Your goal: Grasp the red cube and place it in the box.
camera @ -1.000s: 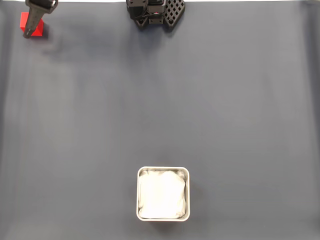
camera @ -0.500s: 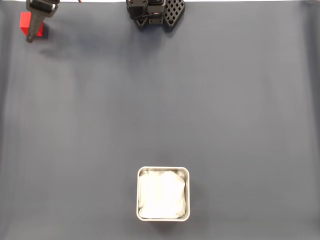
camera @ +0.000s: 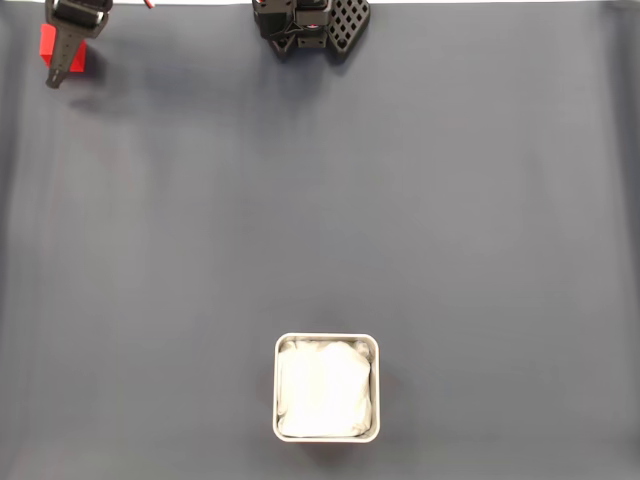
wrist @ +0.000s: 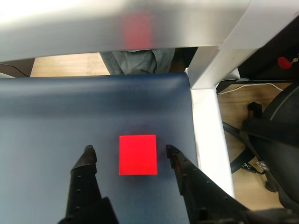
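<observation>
The red cube (camera: 46, 44) sits on the dark mat in the far top-left corner of the fixed view, partly covered by my gripper (camera: 62, 62), which hangs over it. The wrist view shows the red cube (wrist: 138, 154) lying flat between my two black fingers (wrist: 88, 156), with a small gap on each side. My gripper (wrist: 129, 152) is open around the cube and does not touch it. The box (camera: 327, 342), with its pale metal rim and white crumpled lining, stands at the bottom centre, far from the cube.
The arm's black base (camera: 310, 25) is at the top centre of the fixed view. In the wrist view the mat ends just right of the cube at a white table frame (wrist: 210, 135), with a black chair base (wrist: 271, 140) on the wooden floor beyond.
My gripper has shifted slightly left over the cube in the fixed view. The cube and the box have stayed put.
</observation>
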